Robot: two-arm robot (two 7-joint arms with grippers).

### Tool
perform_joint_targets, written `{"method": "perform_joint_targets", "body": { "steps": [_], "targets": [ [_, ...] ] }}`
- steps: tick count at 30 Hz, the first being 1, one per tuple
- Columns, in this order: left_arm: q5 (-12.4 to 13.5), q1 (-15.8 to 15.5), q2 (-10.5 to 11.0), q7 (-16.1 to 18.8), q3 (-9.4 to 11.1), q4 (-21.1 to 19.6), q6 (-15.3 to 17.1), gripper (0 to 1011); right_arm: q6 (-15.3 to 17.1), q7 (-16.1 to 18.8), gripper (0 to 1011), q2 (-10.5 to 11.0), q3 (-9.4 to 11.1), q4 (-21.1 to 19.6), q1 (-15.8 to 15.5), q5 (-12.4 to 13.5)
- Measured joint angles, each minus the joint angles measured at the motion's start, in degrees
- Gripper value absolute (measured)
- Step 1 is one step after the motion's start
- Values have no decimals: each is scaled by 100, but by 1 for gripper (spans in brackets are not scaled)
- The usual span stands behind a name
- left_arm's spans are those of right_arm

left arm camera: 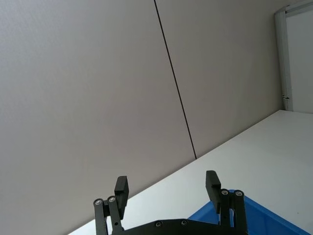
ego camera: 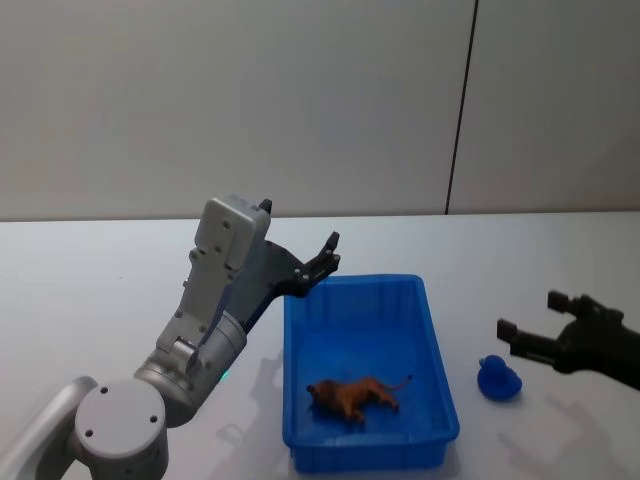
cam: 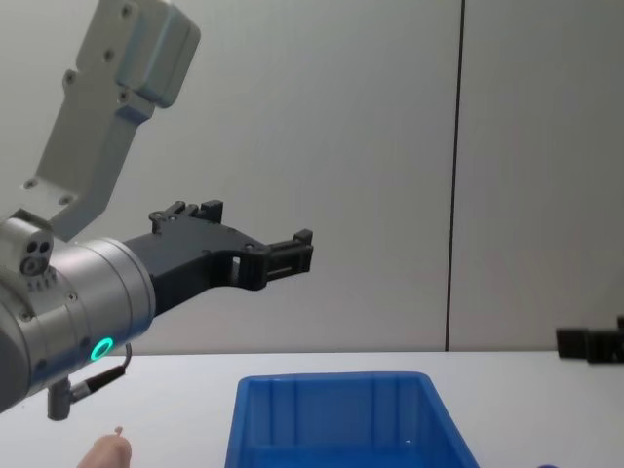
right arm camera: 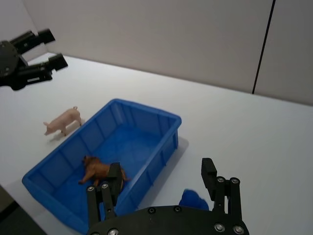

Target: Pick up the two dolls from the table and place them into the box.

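Observation:
The blue box (ego camera: 438, 352) stands in the middle of the white table (ego camera: 90, 290). A reddish-brown doll (ego camera: 354, 397) lies on its side inside the box, near the front wall; the right wrist view also has this doll (right arm camera: 99, 171). The peach-pink doll (right arm camera: 62, 120) stands on the table beside the box's left wall and peeks in as the same doll (cam: 103, 452) low in the chest view. My left gripper (ego camera: 329, 254) hangs open and empty, high over the box's far left corner. To the right of the box, my right gripper (ego camera: 530, 314) is open and empty above the table.
A small blue duck toy (ego camera: 498, 380) sits on the table just right of the box, below the right gripper. A grey wall with a dark vertical seam (ego camera: 460, 110) stands behind the table. My left arm (ego camera: 200, 340) crosses the table's left side.

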Motion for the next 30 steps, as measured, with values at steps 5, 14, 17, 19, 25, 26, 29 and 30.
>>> {"method": "perform_joint_targets", "body": {
  "steps": [5,14,17,19,25,26,29,30],
  "targets": [
    [1,0,0,0,0,0,0,1001,310,-10,1001,92,-16,-58,-86,-46],
    [0,0,0,0,0,0,0,1001,663,-231,1001,182,-110,-72,-191,-397],
    [0,0,0,0,0,0,0,1001,704,-260,1001,176,-166,-9,-181,-529],
    [0,0,0,0,0,0,0,1001,721,-265,1001,149,-213,50,-143,-641],
    [0,0,0,0,0,0,0,1001,728,-232,1001,0,-377,292,40,-936],
    [0,0,0,0,0,0,0,1001,723,-224,1001,-31,-406,343,77,-983],
    [0,0,0,0,0,0,0,1001,693,-204,1001,-142,-498,526,201,-1118],
    [0,0,0,0,0,0,0,1001,685,-202,1001,-159,-513,555,221,-1148]
  ]
}}
